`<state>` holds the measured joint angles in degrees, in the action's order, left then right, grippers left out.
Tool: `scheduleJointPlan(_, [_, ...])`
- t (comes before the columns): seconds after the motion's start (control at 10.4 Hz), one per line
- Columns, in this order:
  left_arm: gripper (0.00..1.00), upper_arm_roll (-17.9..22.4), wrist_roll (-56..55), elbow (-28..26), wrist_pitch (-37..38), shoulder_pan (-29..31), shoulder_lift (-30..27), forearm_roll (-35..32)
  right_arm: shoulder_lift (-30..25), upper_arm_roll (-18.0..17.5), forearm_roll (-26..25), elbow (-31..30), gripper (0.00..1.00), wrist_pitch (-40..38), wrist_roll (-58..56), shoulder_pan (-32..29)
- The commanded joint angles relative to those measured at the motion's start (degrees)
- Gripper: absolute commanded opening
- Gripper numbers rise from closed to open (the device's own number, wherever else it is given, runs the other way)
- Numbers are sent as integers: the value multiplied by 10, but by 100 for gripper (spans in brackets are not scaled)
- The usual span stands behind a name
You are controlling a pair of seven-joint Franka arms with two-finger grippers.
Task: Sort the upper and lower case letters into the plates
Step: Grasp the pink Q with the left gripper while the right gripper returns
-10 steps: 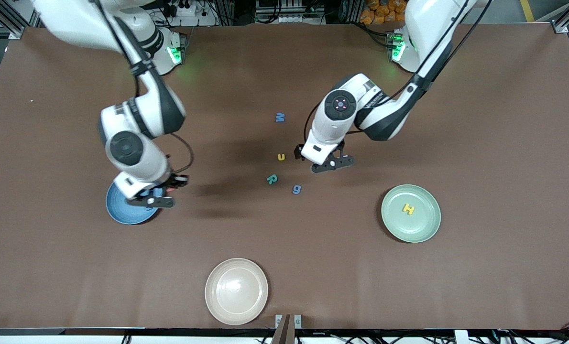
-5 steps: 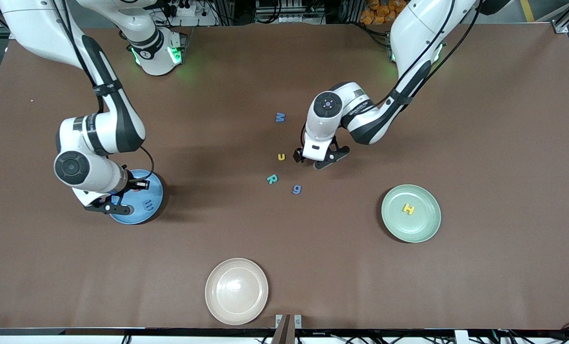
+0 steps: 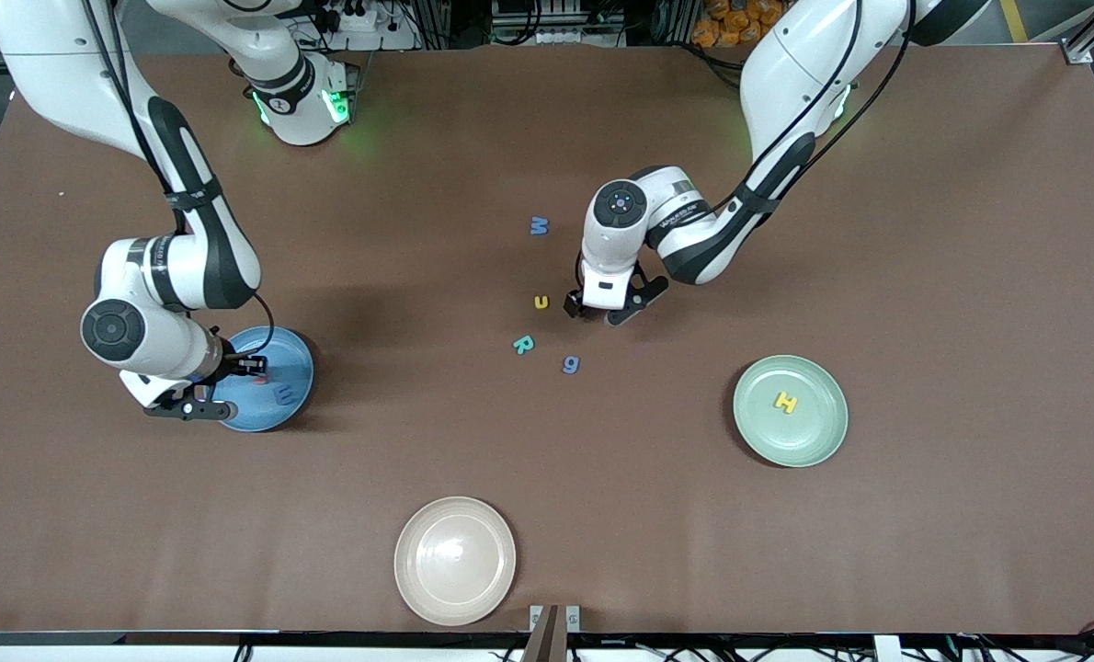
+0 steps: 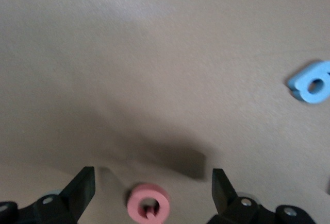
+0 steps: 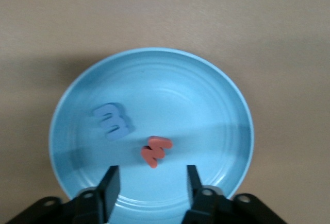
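The sky blue plate lies toward the right arm's end and holds a blue m and a red letter. My right gripper is open and empty over that plate's rim. Its wrist view shows the plate, the blue m and the red letter just past the gripper. My left gripper is open, low over the table beside a yellow u. In its wrist view a red round letter lies between the open fingers of the gripper. That letter is hidden in the front view.
A blue M, a teal R and a blue g lie mid-table; the g also shows in the left wrist view. The mint green plate holds a yellow H. A cream-beige plate lies nearest the front camera.
My right gripper has drawn back from over the blue plate toward its rim, and the m and the red letter now show. My left gripper has shifted toward the yellow u.
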<state>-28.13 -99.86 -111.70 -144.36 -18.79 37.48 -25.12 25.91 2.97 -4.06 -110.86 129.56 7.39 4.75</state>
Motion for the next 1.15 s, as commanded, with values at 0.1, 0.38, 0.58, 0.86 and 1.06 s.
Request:
scheduleJointPlan(0.1, [100, 3, -26, 10, -2, -17, 4, -18, -39, 4, 18, -1, 100, -20, 31, 65])
scheduleJointPlan(0.38, [77, 3, -21, 10, -1, -19, 7, -18, -39, -1, 20, 10, 100, -15, 136, 133])
scheduleJointPlan(0.58, [60, 3, -20, 10, 0, -18, 9, -18, -35, -17, 45, 16, 77, -11, 163, 149])
scheduleJointPlan(0.86, [60, 3, -24, 10, 0, -20, 9, -18, -22, -70, 58, 16, 45, 22, 267, 174])
scheduleJointPlan(1.06, [48, 2, -23, 10, 0, -23, 9, -18, -3, -89, 56, 15, 46, 62, 336, 203])
